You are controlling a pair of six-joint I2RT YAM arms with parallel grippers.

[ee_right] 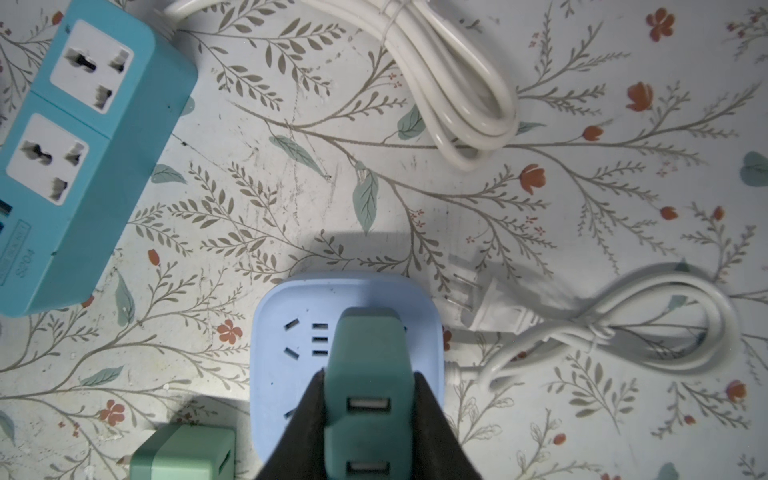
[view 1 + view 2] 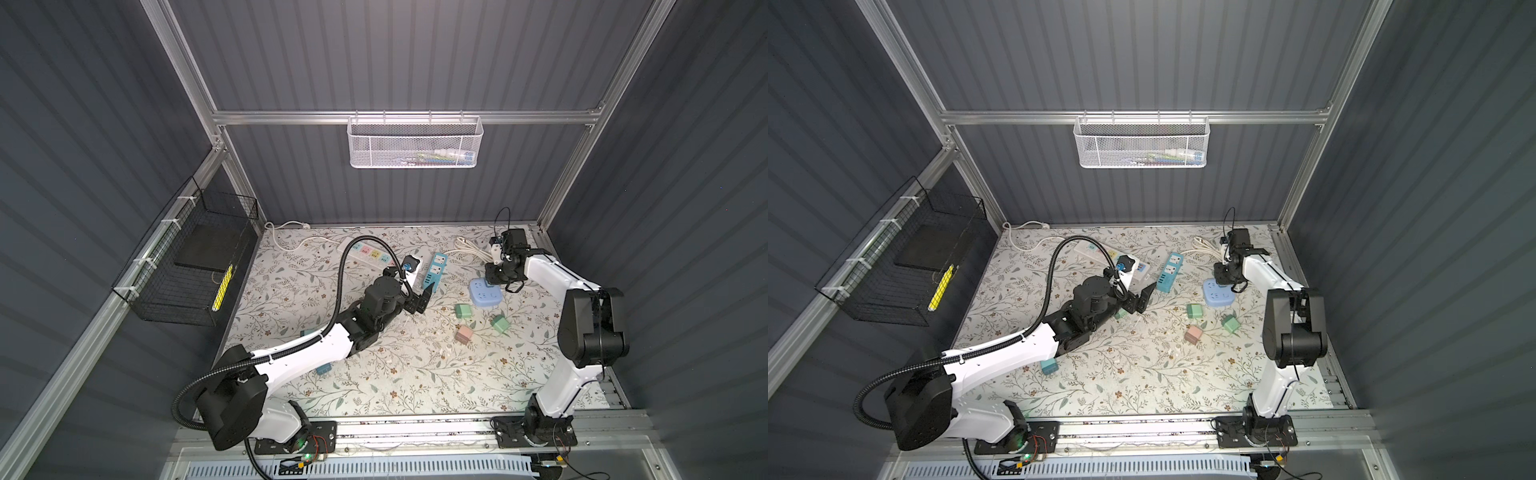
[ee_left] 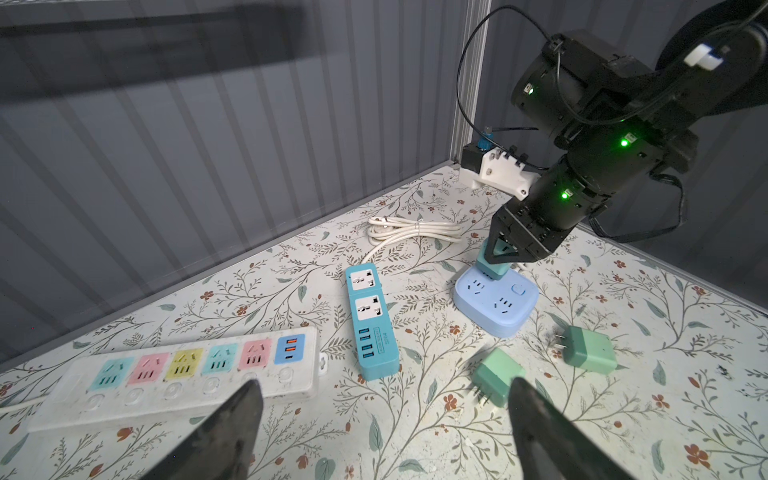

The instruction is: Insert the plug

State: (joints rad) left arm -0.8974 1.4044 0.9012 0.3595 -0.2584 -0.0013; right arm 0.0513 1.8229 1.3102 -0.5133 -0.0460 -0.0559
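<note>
Right gripper [image 1: 369, 376]: clamped on teal plug [image 1: 365, 345], which is held upright at blue socket block [image 1: 282, 374], lower centre of frame. Plug judged light, rigid, smooth-sided; flat flanks are best gripped. Left gripper [image 3: 384, 384]: spread wide, nothing held.

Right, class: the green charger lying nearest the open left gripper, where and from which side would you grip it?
Probably grip the green charger across its two flat flanks, from above: it lies on a broad face, prongs pointing sideways, leaving both flanks exposed.
</note>
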